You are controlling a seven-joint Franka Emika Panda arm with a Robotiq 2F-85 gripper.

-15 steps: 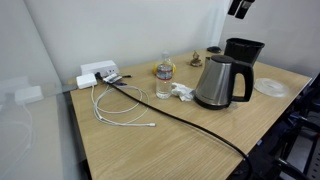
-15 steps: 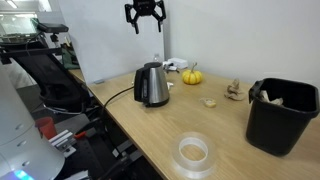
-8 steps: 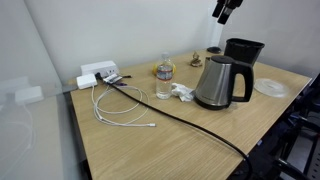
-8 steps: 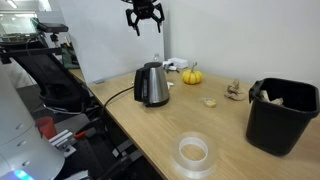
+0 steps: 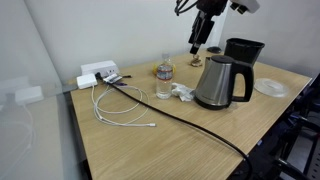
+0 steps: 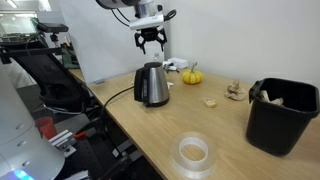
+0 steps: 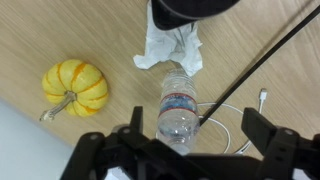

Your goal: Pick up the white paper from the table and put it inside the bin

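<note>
1. End effector: the gripper has its jaws spread wide w/ nothing between them. It hangs in the air over the back of the table, above the water bottle and next to the kettle. In the wrist view both fingers enter from the bottom edge, w/ the bottle cap approx. between them and well below.
2. Target: the white paper is a crumpled wad lying on the tabletop between bottle and kettle (contact w/ the kettle base cannot be confirmed). The wrist view shows the white paper just beyond the bottle, near a small yellow pumpkin.
3. Receptacle: the bin stands upright behind the kettle.
4. Misc.: a black cable runs diagonally across the tabletop in front of the kettle.
</note>
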